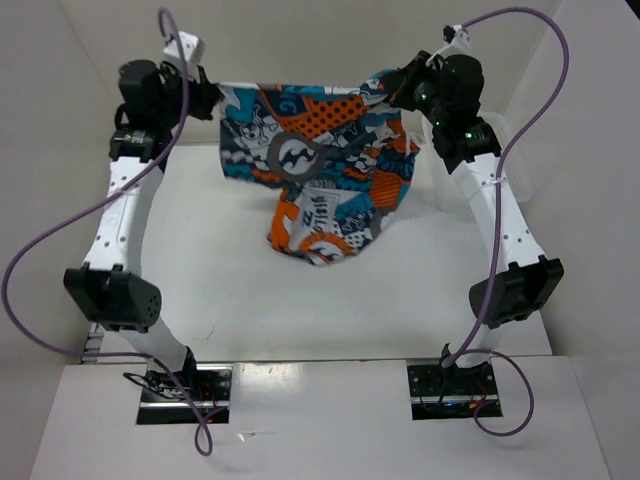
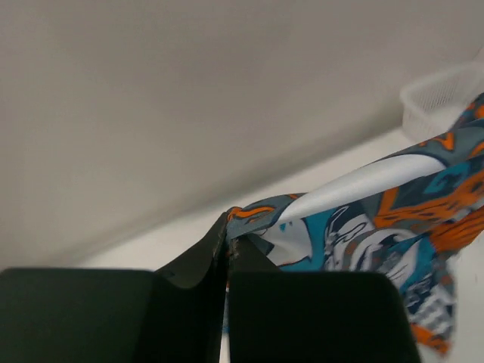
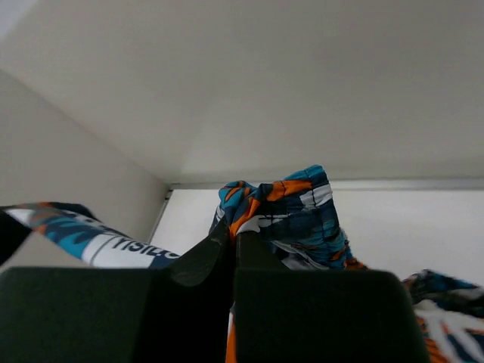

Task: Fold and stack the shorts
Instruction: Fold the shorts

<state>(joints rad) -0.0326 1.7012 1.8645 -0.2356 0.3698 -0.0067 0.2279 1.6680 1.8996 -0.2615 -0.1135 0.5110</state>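
The shorts (image 1: 325, 170) hang spread between the two arms at the 12 o'clock side of the table (image 1: 230, 290), lifted by their upper edge. The left gripper (image 1: 207, 100) sits at about 10 o'clock from the cloth's middle, the right gripper (image 1: 398, 88) at about 1 o'clock. The top edge runs nearly level between them, and the rest of the fabric drapes toward 6 o'clock, its lowest folds swinging in the air above the tabletop near the centre.

In the left wrist view, the left gripper (image 2: 227, 240) has its jaws pressed together on a thin corner of the shorts (image 2: 363, 227), which stretch away toward 3 o'clock. A white mesh basket (image 2: 442, 94) shows at 2 o'clock in that view, behind the cloth.

In the right wrist view, the right gripper (image 3: 233, 236) is likewise pinched tight on the shorts (image 3: 283, 208); a bunch of fabric rises just above the fingertips at 12 o'clock, and another strip of the cloth crosses at 9 o'clock.
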